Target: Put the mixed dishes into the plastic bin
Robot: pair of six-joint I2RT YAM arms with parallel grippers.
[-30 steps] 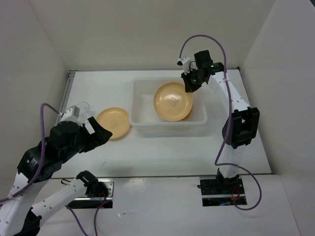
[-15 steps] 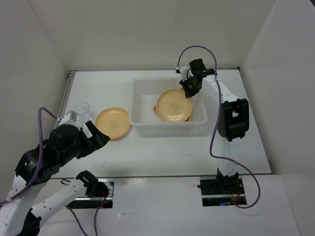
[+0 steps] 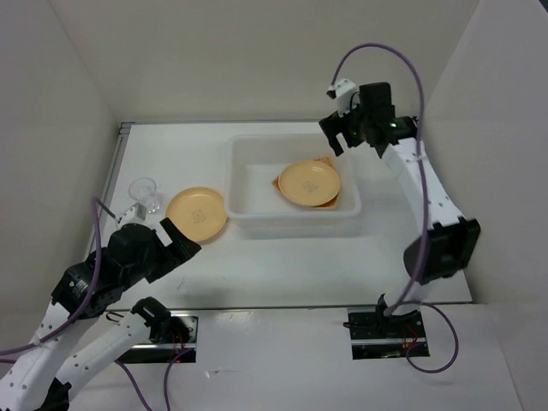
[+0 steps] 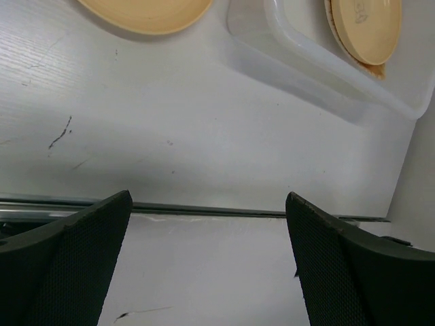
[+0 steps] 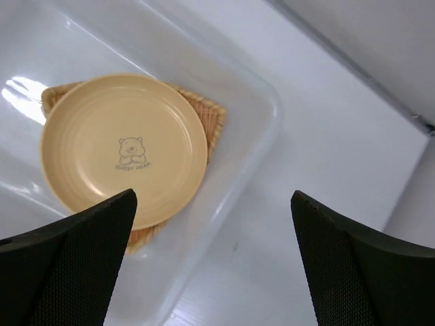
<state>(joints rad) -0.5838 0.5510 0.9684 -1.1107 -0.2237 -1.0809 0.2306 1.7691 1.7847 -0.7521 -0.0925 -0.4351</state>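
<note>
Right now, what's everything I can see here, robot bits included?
table: one, white.
tub: one, see-through white, mid-table.
woven plate: one, tan, at the tub's bottom.
plate in the tub: one, yellow-orange, on the woven plate.
plate on the table: one, yellow-orange, left of the tub.
glass cup: one, clear, left of that plate.
left pincer: one, black, open, empty, near the loose plate.
right pincer: one, black, open, empty, above the tub.

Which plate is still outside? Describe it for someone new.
Find the large translucent bin mid-table. Just left of its wall, a round yellow-orange plate lies flat on the tabletop. Its twin sits inside the bin on a tan woven plate; this one lies alone, beside a clear glass cup.
</note>
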